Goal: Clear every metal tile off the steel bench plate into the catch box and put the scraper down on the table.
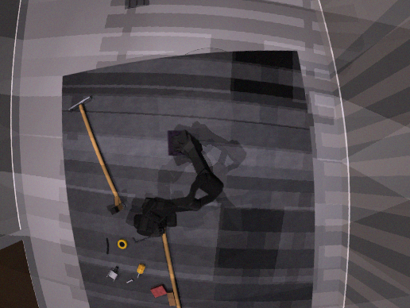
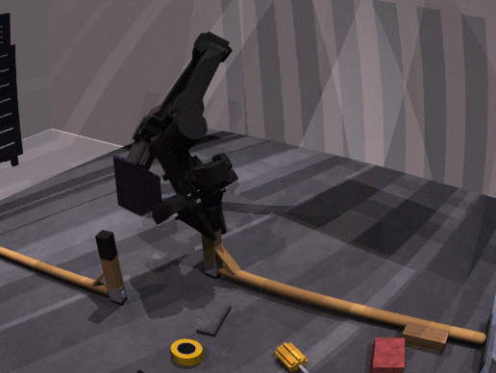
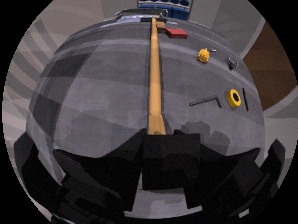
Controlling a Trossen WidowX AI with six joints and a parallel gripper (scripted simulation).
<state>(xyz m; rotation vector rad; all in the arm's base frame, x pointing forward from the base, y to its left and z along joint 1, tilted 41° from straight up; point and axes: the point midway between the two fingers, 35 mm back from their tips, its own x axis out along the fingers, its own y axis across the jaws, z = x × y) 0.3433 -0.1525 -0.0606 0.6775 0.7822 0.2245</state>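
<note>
The long scraper (image 1: 171, 263) (image 2: 308, 297) (image 3: 155, 75) lies with its wooden handle running away from the arm. Its near end has an upright wooden post with a black cap. My gripper (image 1: 162, 232) (image 2: 211, 233) (image 3: 160, 132) is shut on that upright grip. The post's foot is at table level in the exterior view. The steel bench plate (image 2: 492, 332) shows only as a sliver at the right edge there, and small at the top of the wrist view. The scraper's blade, the metal tiles and the catch box cannot be made out clearly.
A second long-handled tool (image 1: 97, 147) (image 2: 53, 272) with a crossbar head lies left. A yellow ring (image 1: 118, 244) (image 2: 186, 359), yellow-handled tool (image 1: 141, 268) (image 2: 290, 356) and hex key (image 3: 205, 102) lie beside the scraper. A red block (image 1: 158, 290) (image 2: 388, 355) and wooden block (image 1: 171, 298) (image 2: 425, 337) are near its handle.
</note>
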